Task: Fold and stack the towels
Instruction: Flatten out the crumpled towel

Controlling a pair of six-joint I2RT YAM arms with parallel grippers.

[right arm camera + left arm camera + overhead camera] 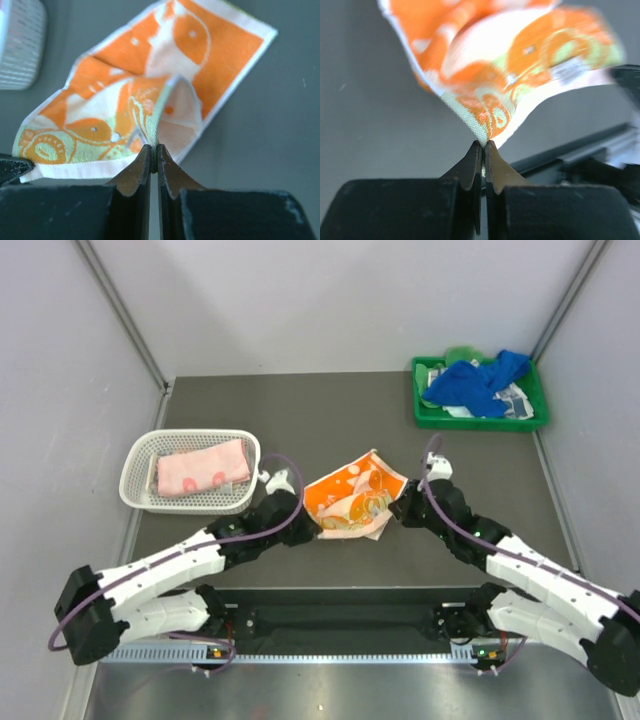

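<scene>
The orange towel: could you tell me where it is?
Top view: the orange towel is mid-table, pinched between the left hand and right hand, right of the basket.

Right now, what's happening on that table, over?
Left jaws shut on orange towel, right jaws too. Pink towel in basket, blue towel in green tray. Nothing between the arms but the towel.
</scene>
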